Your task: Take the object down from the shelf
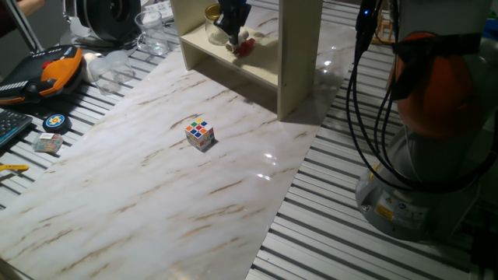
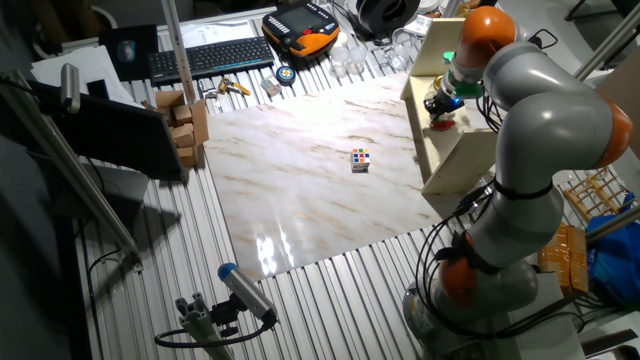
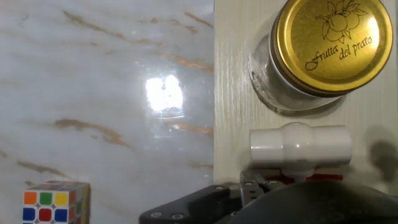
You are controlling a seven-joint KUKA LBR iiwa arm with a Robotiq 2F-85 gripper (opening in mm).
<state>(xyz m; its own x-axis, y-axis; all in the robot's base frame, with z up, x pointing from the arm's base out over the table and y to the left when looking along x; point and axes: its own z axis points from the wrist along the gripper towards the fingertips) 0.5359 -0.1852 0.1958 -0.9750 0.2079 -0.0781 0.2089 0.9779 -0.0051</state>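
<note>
The cream shelf (image 1: 299, 54) stands at the far end of the marble table. On its lower board (image 3: 233, 93) lie a white pipe fitting (image 3: 300, 146) with a red part (image 1: 246, 47) and a glass jar with a gold lid (image 3: 333, 40). My gripper (image 1: 231, 35) reaches into the shelf and hangs right at the white and red object, with the jar just behind it. From the other fixed view the gripper (image 2: 440, 103) is inside the shelf (image 2: 450, 160) opening. The fingertips are hidden by the hand's dark body (image 3: 249, 205), so their hold on the object is unclear.
A Rubik's cube (image 1: 200, 134) sits on the marble tabletop (image 1: 156, 202) in front of the shelf, also visible in the hand view (image 3: 53, 202). Beyond the table's left edge lie clutter, a keyboard (image 2: 210, 57) and an orange-black pendant (image 1: 58, 66). The arm's base (image 1: 424, 171) stands at the right.
</note>
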